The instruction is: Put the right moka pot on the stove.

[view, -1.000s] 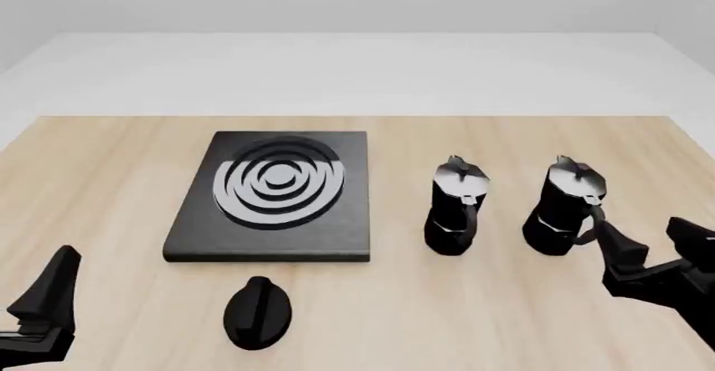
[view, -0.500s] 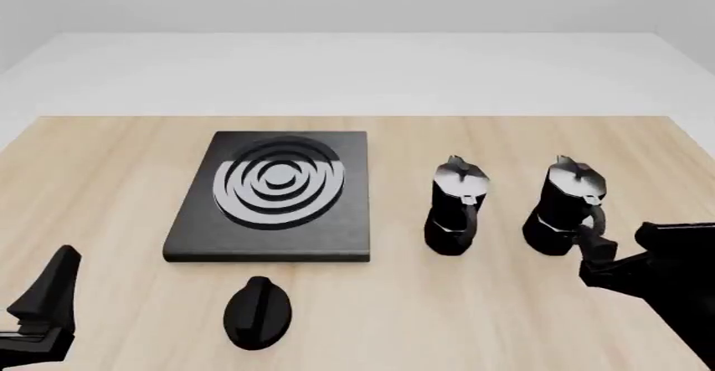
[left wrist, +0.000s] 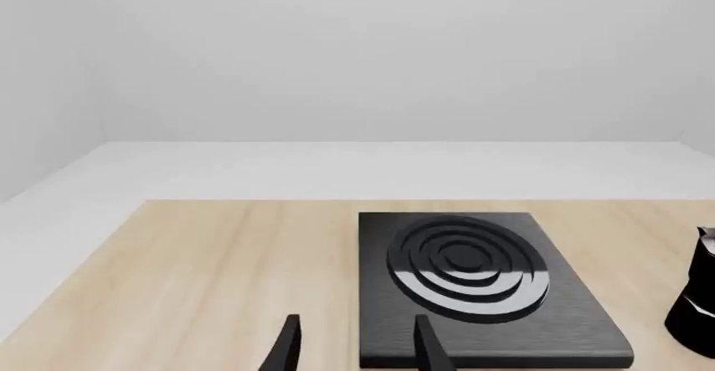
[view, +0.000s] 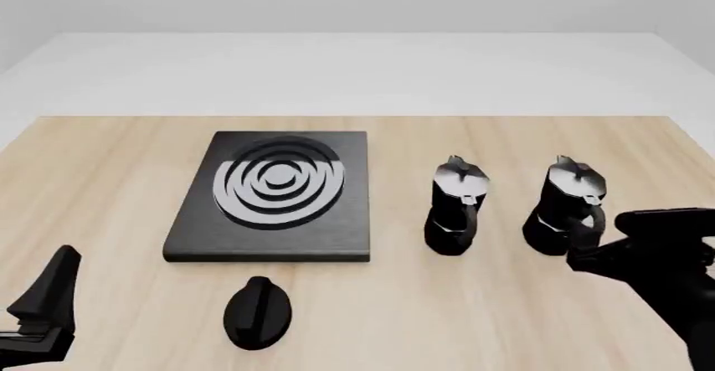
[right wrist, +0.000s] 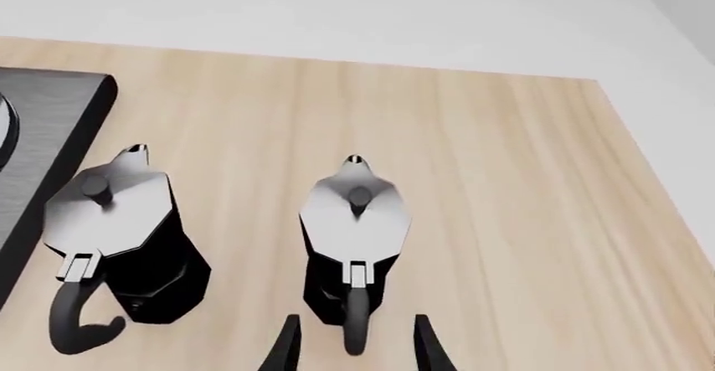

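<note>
While the right moka pot (view: 568,205) stands upright on the counter (view: 470,304), well apart from the stove (view: 271,197) and with the other moka pot (view: 456,207) between them, the step in hand looks like lining up a grasp on its handle. In the right wrist view the right claw (right wrist: 352,350) is spread, one fingertip (right wrist: 288,344) on each side of the handle (right wrist: 354,327), which points back toward the arm; nothing is pinched yet. A good grasp probably means easing forward until the handle sits deep between the fingers, keeping it centred so neither tip nudges the pot first and turns it. Closing too early on the handle's lowest curl risks a slipping, swinging load, since a tall, narrow-waisted pot will likely tilt when lifted from one side. The lift should clear the neighbouring pot before carrying across to the ring burner (view: 277,181). The left claw (left wrist: 355,350) is also spread, hanging idle near the stove's front edge, beside the small black knob (view: 258,311).
</note>
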### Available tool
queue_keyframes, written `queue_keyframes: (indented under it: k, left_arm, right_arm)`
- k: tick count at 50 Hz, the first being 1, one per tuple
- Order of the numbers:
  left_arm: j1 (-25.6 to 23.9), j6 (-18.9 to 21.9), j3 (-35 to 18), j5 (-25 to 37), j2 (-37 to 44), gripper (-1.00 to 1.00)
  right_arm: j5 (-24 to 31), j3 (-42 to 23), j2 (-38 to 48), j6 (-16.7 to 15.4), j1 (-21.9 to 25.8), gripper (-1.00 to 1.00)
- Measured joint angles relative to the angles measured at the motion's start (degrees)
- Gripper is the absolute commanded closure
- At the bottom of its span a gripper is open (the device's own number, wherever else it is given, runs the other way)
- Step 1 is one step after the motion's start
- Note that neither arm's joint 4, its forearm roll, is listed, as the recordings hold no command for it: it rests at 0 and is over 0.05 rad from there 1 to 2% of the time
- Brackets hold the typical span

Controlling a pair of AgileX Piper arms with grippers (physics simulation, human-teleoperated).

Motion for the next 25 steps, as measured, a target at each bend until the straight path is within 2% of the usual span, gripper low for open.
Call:
queue_keyframes:
  k: [11,25]
  left_arm:
    - [0.0,0.0,0.0,0.0,0.0,-1.0]
    - [0.0,0.0,0.0,0.0,0.0,-1.0]
  right_arm:
    - [-5.2,-0.95,7.0,-0.98,-0.71,-1.0]
    - [-8.74,-2.79,13.74,-1.26,-1.02,-1.0]
